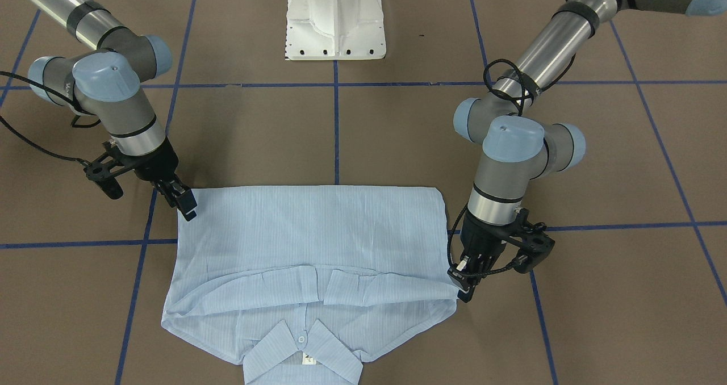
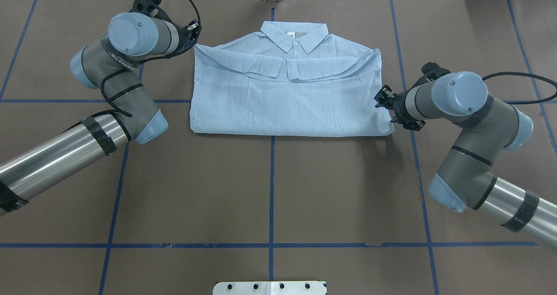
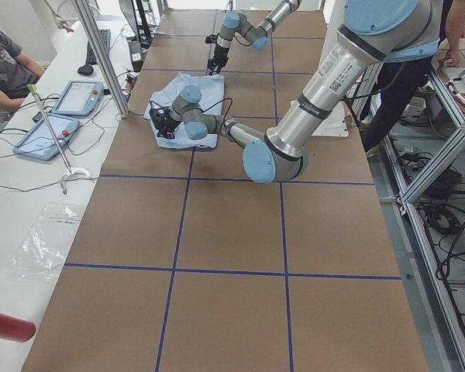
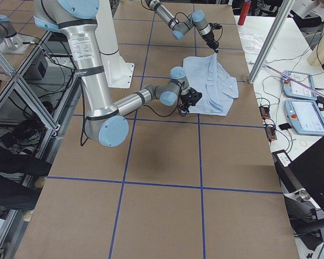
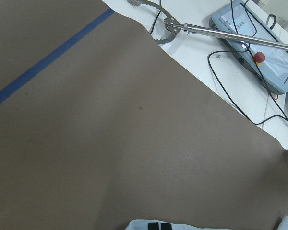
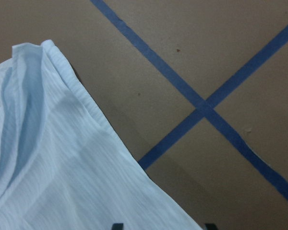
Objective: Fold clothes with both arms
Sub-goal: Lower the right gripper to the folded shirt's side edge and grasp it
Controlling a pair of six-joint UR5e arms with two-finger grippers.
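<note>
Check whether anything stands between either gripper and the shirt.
Nothing visible does. The left gripper is at the shirt at its collar-end corner. The right gripper is at the corner of the folded edge on the other side, and its wrist view shows its jaws open astride the cloth's edge.

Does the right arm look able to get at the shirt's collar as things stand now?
Probably yes. The right end effector is open at the edge of the shirt, and the collar lies uncovered at the far edge. The left end effector is at another corner, out of the way.
</note>
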